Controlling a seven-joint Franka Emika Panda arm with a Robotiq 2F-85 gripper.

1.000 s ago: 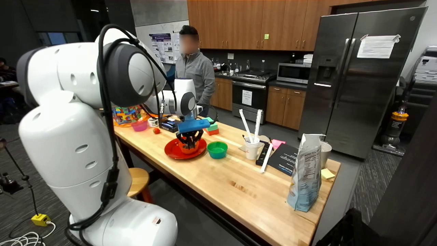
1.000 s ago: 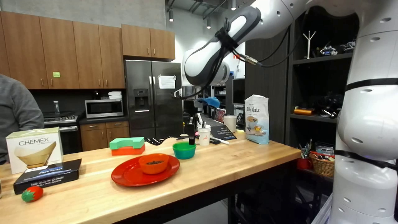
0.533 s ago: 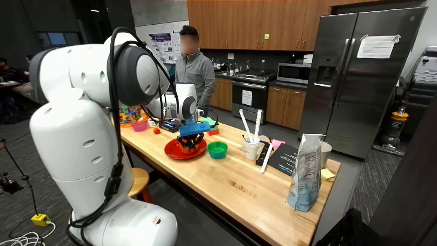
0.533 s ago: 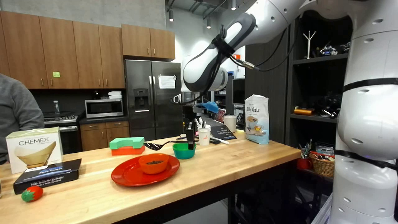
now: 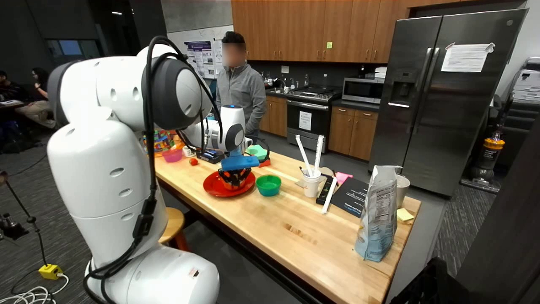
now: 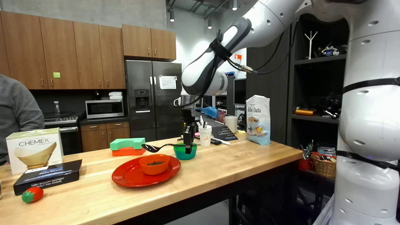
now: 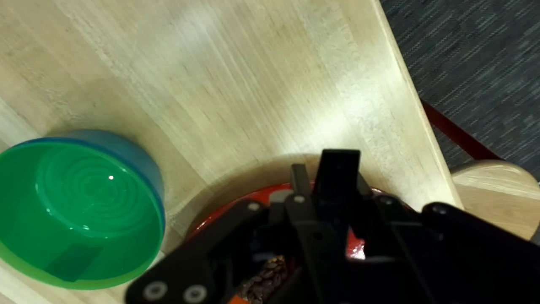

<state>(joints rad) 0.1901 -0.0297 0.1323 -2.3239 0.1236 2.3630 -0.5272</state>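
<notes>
My gripper [image 6: 188, 146] is shut on the handle of a black spoon [image 6: 151, 148], seemingly slotted, which sticks out sideways in an exterior view. The gripper [image 5: 235, 174] also shows in an exterior view, overlapping an orange bowl [image 6: 154, 167] that holds small brown pieces. That bowl stands on a red plate [image 6: 123, 176]. A green bowl [image 6: 185, 153] with a blue-green outside stands beside the plate, behind the gripper. In the wrist view the gripper [image 7: 331, 181] has a dark block, apparently the handle, between its fingers; the green bowl [image 7: 93, 202] is at left and the spoon's head is hidden.
A green and red block [image 6: 128, 147], a Chemex box [image 6: 36, 151], a flat black box [image 6: 48, 175] and a toy strawberry [image 6: 32, 194] stand on the table. A white cup with pens [image 6: 205, 136] and an oats bag [image 6: 258, 120] stand further along. A stool [image 5: 173, 221] is below the table edge.
The gripper has come down with the spoon, and in an exterior view both have shifted slightly left. The arm's upper links have swung right in an exterior view. The bowls and plate have not moved.
</notes>
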